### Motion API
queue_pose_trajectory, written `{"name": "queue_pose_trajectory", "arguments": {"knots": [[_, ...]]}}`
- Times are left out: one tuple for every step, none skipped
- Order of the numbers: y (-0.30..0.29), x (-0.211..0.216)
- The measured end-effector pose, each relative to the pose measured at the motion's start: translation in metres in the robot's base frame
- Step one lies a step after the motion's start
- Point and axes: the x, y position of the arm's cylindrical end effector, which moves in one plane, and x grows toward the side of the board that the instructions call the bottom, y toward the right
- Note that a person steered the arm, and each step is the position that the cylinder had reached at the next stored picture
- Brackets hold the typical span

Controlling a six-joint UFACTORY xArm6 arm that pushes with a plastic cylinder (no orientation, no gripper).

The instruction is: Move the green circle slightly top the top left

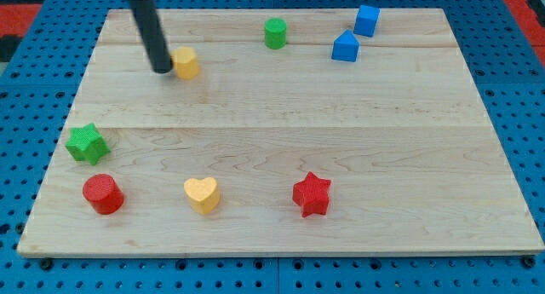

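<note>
The green circle point(275, 32) is a small green cylinder near the view's top, a little right of centre. My tip point(162, 70) rests on the board at the view's upper left, just left of a yellow hexagon block point(186, 62) and touching or nearly touching it. The tip is well to the left of the green circle, with the yellow hexagon between them. The dark rod slants up to the view's top edge.
A blue cube point(367, 20) and a blue house-shaped block point(345, 47) sit at the upper right. A green star point(87, 143) lies at the left edge. A red cylinder point(103, 193), a yellow heart point(202, 194) and a red star point(312, 193) line the bottom.
</note>
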Motion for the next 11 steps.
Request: {"name": "queue_pose_trajectory", "arguments": {"knots": [[0.063, -0.005], [0.121, -0.007], [0.17, -0.012], [0.187, -0.018], [0.185, -0.059], [0.152, -0.065], [0.131, -0.069], [0.133, -0.075], [0.138, -0.077], [0.181, -0.077], [0.196, -0.038]]}}
